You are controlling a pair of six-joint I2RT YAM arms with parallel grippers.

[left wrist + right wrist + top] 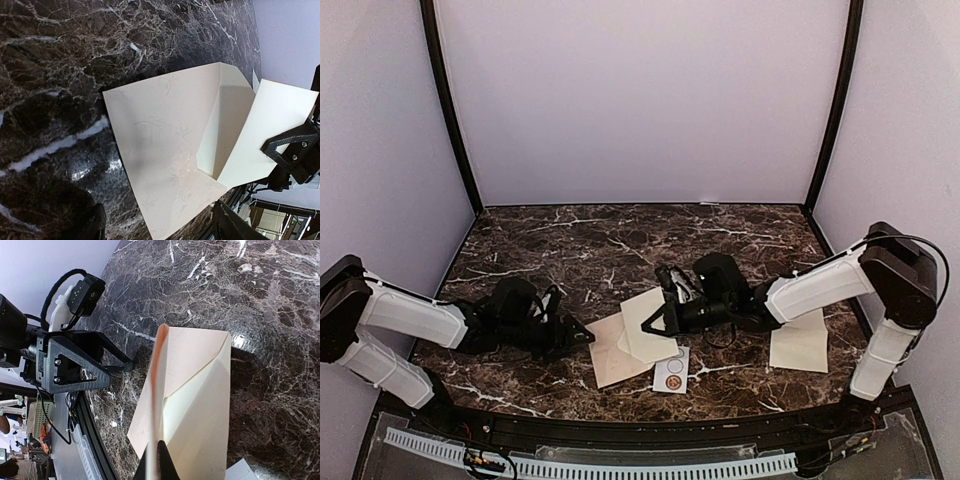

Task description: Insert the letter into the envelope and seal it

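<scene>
The pinkish-tan envelope (608,355) lies flat on the marble near the front, its pocket opening and pale inside facing right (160,150). My left gripper (578,335) is open at the envelope's left edge; the edge lies between its dark fingers (95,225). My right gripper (665,312) is shut on the cream letter (650,322) and holds it tilted over the envelope's right part. In the left wrist view the letter (272,130) overlaps the opening. In the right wrist view the letter (159,380) shows edge-on above the envelope (192,352).
A small white card printed with circles (672,372) lies just right of the envelope's front corner. Another cream sheet (800,342) lies at the right under the right arm. The dark marble table (620,240) ends in a black rail at the front.
</scene>
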